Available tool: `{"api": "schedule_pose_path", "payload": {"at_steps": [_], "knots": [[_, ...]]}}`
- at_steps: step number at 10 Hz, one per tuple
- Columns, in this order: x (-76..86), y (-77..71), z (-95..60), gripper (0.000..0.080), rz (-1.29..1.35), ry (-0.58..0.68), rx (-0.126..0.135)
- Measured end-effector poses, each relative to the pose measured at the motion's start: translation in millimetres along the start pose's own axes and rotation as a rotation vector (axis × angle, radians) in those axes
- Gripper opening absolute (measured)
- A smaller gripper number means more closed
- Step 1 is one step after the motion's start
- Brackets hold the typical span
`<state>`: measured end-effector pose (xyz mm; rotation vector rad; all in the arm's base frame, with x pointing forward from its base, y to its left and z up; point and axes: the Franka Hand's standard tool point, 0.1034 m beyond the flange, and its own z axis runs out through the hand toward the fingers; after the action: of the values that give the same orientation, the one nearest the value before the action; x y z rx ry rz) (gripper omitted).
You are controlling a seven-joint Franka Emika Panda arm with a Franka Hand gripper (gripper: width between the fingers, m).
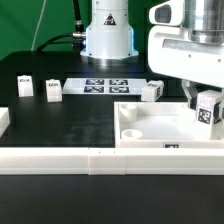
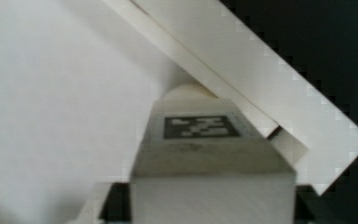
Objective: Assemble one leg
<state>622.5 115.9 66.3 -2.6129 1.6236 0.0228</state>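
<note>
My gripper (image 1: 203, 112) hangs at the exterior view's right, shut on a leg (image 1: 209, 108), a small white block with a black-and-white tag. It holds the leg over the near right corner of the large white tray-like part (image 1: 150, 128). In the wrist view the leg (image 2: 202, 140) sits between my dark fingers (image 2: 126, 200), tag facing the camera, with my gripper (image 2: 208, 205) closed around it. The tray's flat surface (image 2: 51, 100) and its raised rim (image 2: 229, 60) lie just beyond the leg. Whether the leg touches the tray cannot be told.
Three more legs lie on the black table: two at the exterior view's left (image 1: 24, 86) (image 1: 53, 91) and one near the middle (image 1: 152, 91). The marker board (image 1: 105, 85) lies between them. A long white rail (image 1: 60, 160) runs along the front. The robot base (image 1: 107, 35) stands at the back.
</note>
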Motion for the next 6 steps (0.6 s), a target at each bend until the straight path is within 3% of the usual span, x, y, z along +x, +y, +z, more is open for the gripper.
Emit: {"api": "schedule_pose_path", "payload": {"at_steps": [3,6], "knots": [[0.7,0.9,0.4,0.029,0.303,-0.002,0.002],[1.1,1.1,0.2,0.029,0.372,-0.013,0.002]]}}
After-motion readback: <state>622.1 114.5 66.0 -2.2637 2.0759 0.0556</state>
